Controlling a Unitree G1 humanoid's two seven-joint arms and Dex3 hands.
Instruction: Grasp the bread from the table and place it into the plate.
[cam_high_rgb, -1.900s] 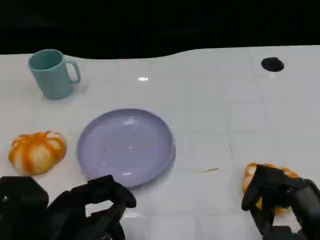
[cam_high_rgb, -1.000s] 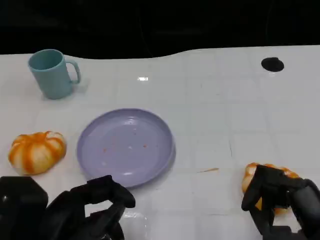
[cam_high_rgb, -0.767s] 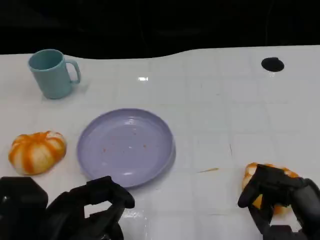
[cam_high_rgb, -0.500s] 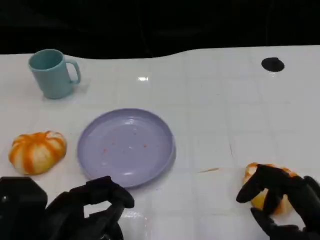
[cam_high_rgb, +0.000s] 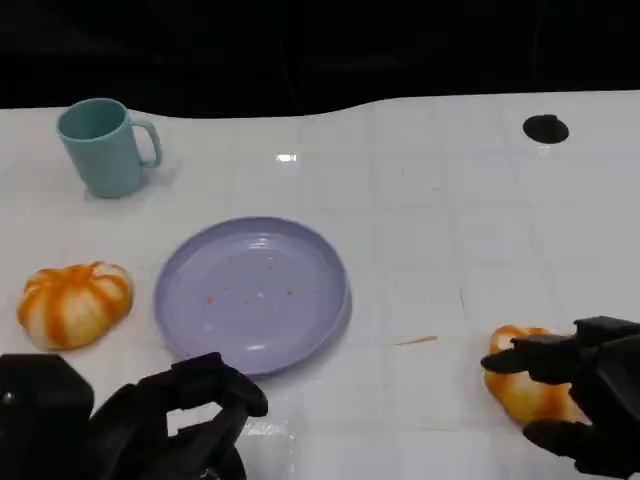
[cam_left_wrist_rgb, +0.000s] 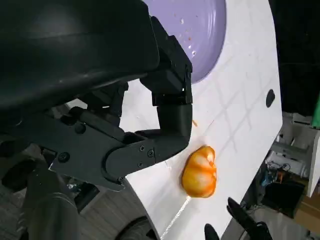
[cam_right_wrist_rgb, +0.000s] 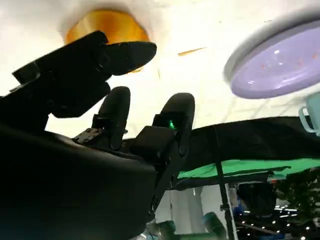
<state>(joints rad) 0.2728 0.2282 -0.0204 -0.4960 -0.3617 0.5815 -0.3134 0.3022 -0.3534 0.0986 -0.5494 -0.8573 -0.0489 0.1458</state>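
A teal mug (cam_high_rgb: 105, 146), a second orange bun (cam_high_rgb: 73, 303) and a small black disc (cam_high_rgb: 545, 128) ring the round lavender plate (cam_high_rgb: 252, 294), while the orange-glazed bread (cam_high_rgb: 528, 385) lies near the table's front edge beyond the right hand's (cam_high_rgb: 585, 395) spread fingers, and the left hand (cam_high_rgb: 190, 420) hangs curled, holding nothing.

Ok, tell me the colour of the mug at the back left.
The mug is pale teal, clearest in the head view.
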